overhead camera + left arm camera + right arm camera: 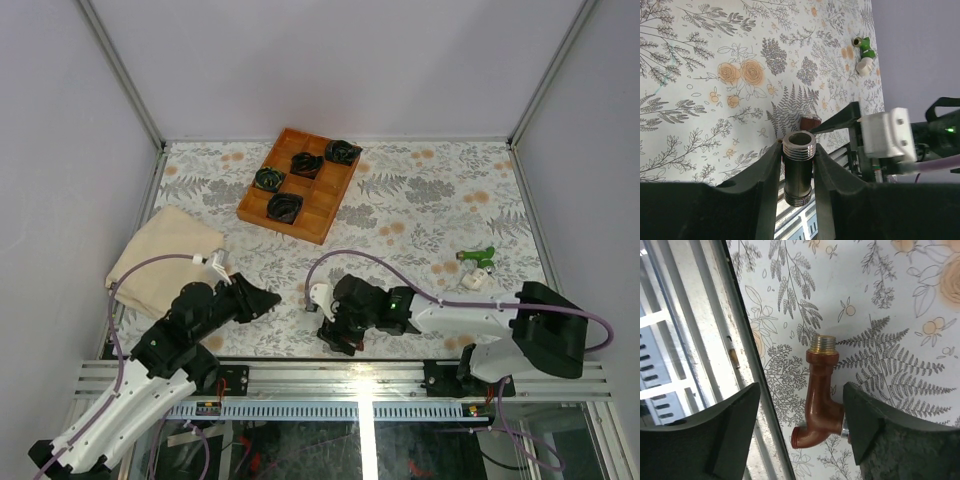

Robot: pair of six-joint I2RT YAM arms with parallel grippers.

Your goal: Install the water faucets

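The dark red-brown water faucet [822, 405] lies on the flowered table close to its near edge, brass thread pointing left. My right gripper [801, 390] stands open around it; the right finger [865, 425] touches the faucet's side stub and the left finger [735, 430] is well apart. My left gripper [798, 147] is shut on a short black pipe [798, 175] with silvery threaded ends, held just left of the right gripper [338, 335]. The red-brown faucet [810, 122] shows just beyond the pipe. The bright green water faucet [478, 257] lies at the right of the table.
A small white piece [474, 279] lies beside the green faucet. A wooden tray [322, 205] with black-and-green coiled bundles stands at the back centre. A folded beige cloth [160, 255] lies at the left. The table's black edge strip [742, 347] and metal rail run just in front of the red-brown faucet.
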